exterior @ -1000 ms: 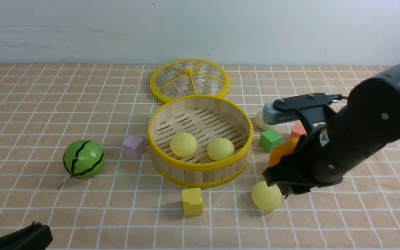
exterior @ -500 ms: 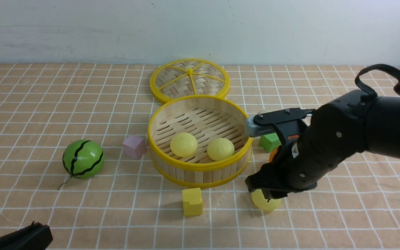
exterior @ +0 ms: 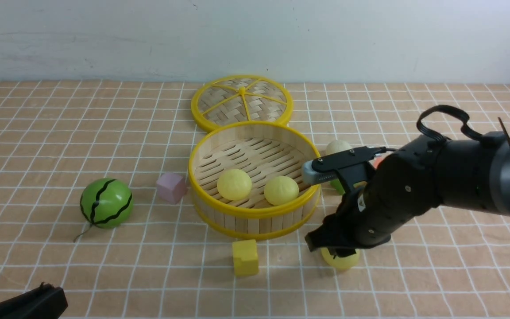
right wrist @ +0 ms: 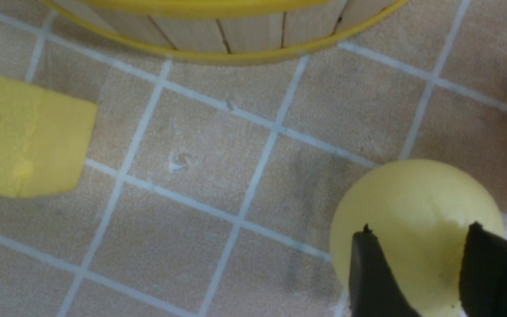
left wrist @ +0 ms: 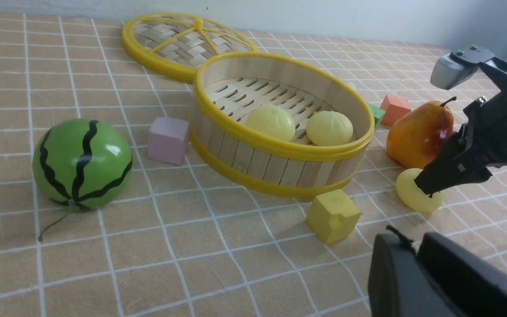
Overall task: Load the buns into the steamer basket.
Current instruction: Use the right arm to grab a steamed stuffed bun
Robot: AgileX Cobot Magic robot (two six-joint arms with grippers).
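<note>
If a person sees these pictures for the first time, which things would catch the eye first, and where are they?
First is the black right gripper at the near right, its jaws apart over a pale-yellow bun that lies outside the basket. Next is the round steamer basket in the middle, with two more buns inside it. At the left sits the shiny green watermelon ball.

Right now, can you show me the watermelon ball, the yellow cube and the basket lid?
watermelon ball (exterior: 106, 203), front view, striped front.
yellow cube (exterior: 245, 261), front view, front face.
basket lid (exterior: 236, 103), front view, woven top.
</note>
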